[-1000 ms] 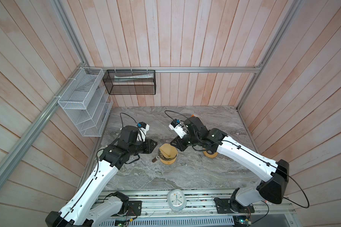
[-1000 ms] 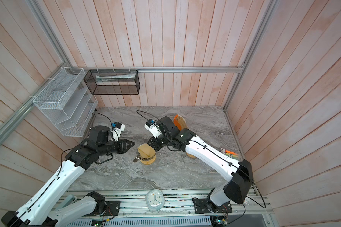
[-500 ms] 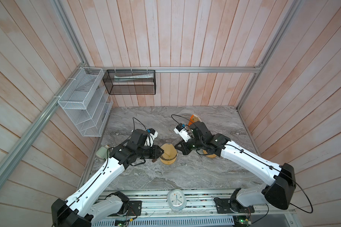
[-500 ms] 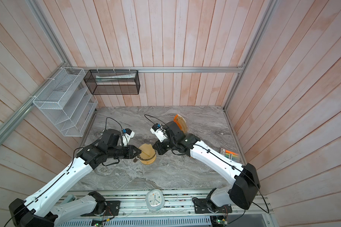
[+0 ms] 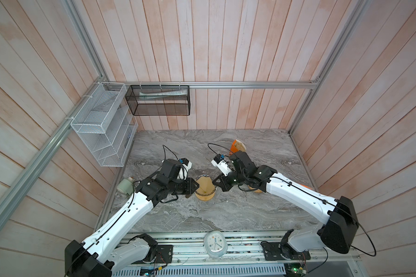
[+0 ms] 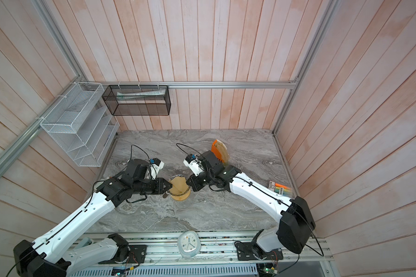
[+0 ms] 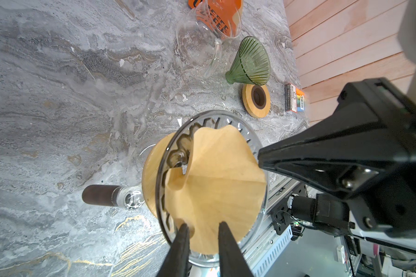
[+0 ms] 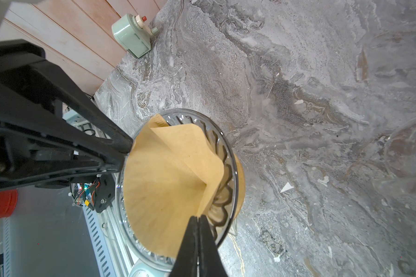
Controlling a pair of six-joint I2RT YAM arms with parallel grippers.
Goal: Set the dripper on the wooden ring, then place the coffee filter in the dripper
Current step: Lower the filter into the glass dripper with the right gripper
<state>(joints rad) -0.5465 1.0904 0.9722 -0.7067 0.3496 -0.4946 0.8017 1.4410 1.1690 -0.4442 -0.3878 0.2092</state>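
Left wrist view shows the coffee filter [image 7: 216, 182], a brown paper cone, sitting inside the glass dripper [image 7: 216, 121]. The paper is not fully spread: one side is folded inward, so the ribbed glass wall is bare there. The dripper stands in a wooden collar [image 7: 150, 172] on a glass server [image 7: 133, 201] with a dark handle [image 7: 99, 194], in the middle of the marble table [image 5: 202, 215].

The right gripper [image 8: 197, 218] meets the filter at its upper edge, and its jaws are pressed together on the paper there. The left gripper [image 7: 203, 225] is at the opposite side of the rim; its jaws stand a little apart, and the filter's edge shows in the gap between them. Whether they touch the paper is not possible to tell.

Farther away, an orange pack [image 6: 215, 151] holds more brown filters [image 6: 222, 146], near a glass jug [image 7: 197, 40]. A green cone [image 7: 250, 62] lies tilted just beside a wooden ring [image 7: 256, 100]. On the wall, a black mesh basket [image 5: 157, 103] holds a pale flat packet [image 5: 161, 94].
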